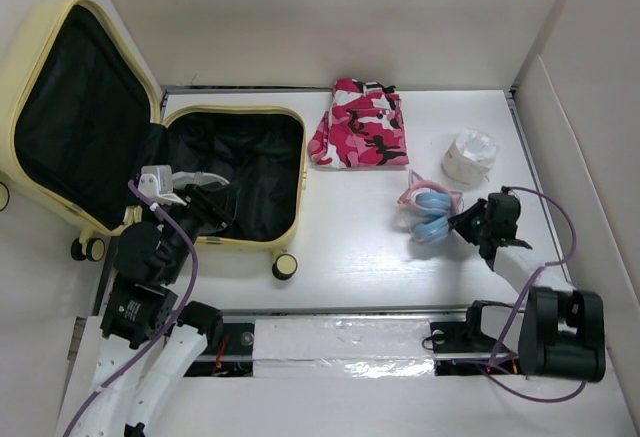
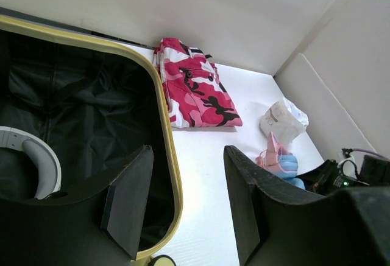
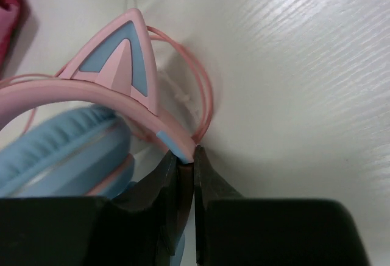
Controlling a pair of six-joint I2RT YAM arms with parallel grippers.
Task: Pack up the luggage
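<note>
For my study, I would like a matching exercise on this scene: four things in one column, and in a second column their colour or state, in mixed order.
Column A
1. luggage
2. folded garment
3. headphones
4. left pincer

Column B
a. pink and blue, with cat ears
b. pale yellow, lid open
c. jaws apart, holding nothing
d. pink, white and black camouflage

Pairs: 1-b, 2-d, 3-a, 4-c

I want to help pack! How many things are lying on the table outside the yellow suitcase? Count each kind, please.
pink camouflage clothes: 1
cat-ear headphones: 1
white crumpled bundle: 1
Total: 3
</note>
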